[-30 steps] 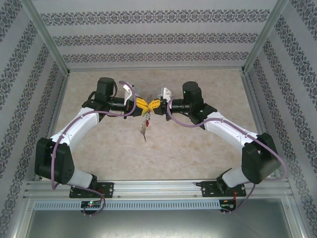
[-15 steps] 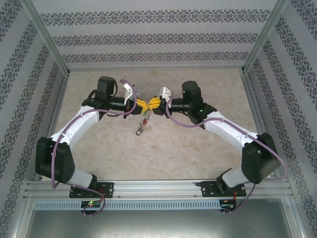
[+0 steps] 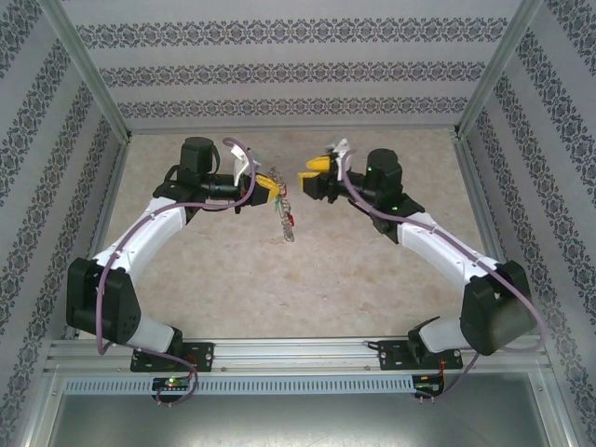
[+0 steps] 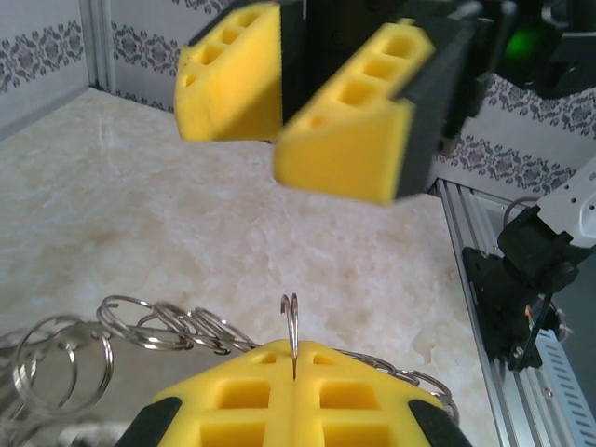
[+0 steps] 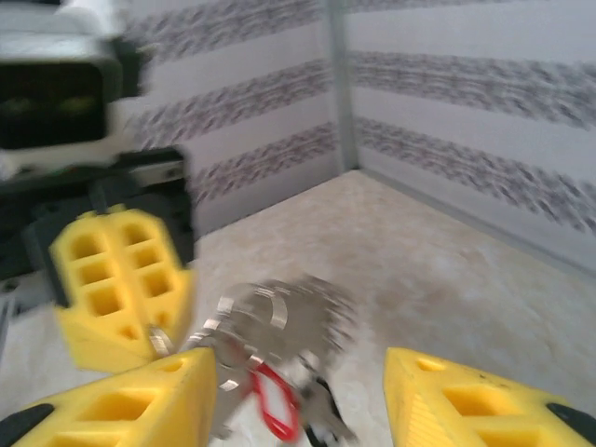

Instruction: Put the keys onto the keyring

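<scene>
My left gripper [image 3: 267, 190] is shut on the keyring [image 3: 283, 220], a bunch of silvery metal links that dangles below it over the table. In the left wrist view my shut fingertips [image 4: 293, 358] pinch a thin metal ring [image 4: 292, 326], with more links [image 4: 140, 321] trailing off to the left. A red key [image 5: 277, 414] hangs blurred among the links [image 5: 279, 312], and it shows as a small red spot [image 3: 292, 221] from above. My right gripper [image 3: 313, 171] stands open, a short way to the right of the left one, with nothing in it. Its fingers [image 5: 121, 400] are about halfway apart.
The beige marbled table [image 3: 372, 270] is closed in by patterned walls [image 3: 298, 70] at the back and sides. An aluminium rail [image 3: 298, 354] carries both arm bases at the near edge.
My right gripper has opened, let go and drawn back to the right. The keyring now hangs from the left gripper alone, which has closed fully and shifted slightly back.
</scene>
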